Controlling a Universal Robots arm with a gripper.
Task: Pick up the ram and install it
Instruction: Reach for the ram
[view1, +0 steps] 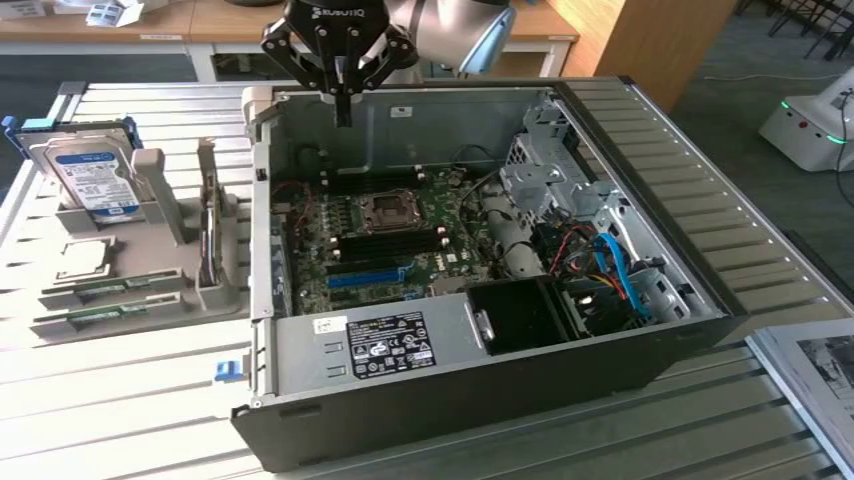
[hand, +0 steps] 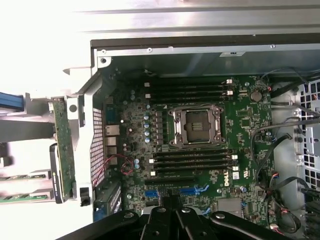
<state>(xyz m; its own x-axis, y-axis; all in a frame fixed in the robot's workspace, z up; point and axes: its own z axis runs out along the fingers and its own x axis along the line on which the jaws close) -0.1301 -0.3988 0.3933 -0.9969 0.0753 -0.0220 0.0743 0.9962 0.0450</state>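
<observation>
- The end effector (view1: 344, 112) hangs above the far wall of an open computer case (view1: 441, 405). Its fingers are pressed together, point down and pinch nothing.
- In the wrist view the closed end effector (hand: 170, 206) shows over the edge of the motherboard (hand: 240, 150), near the blue slots (hand: 192, 190).
- The ram (view1: 104, 288) lies flat in a low step of a grey holder (view1: 180, 290). The holder is on the surface (view1: 147, 400), beside the case on the exterior view's left.
- A second green stick (view1: 94, 318) lies flat in the next step of the same holder, just beside the ram.
- Both sticks are well apart from the end effector and outside the case.
- A hard drive (view1: 87, 175) with a blue-white label stands upright at the far end of the holder.
- A thin card (view1: 207, 235) stands on edge in the holder, between the hard drive and the case wall.
- The case lies on its side with the open face up, showing the motherboard (view1: 334, 255).
- The processor socket (view1: 388, 210) is near the middle of the board, with black memory slots (hand: 192, 90) on one side and more (hand: 192, 162) on the other.
- A blue slot (view1: 367, 278) lies nearer the labelled metal box (view1: 380, 345) at the case's near end.
- A black box (view1: 527, 312) and blue cables (view1: 621, 275) occupy the case on the exterior view's right.
</observation>
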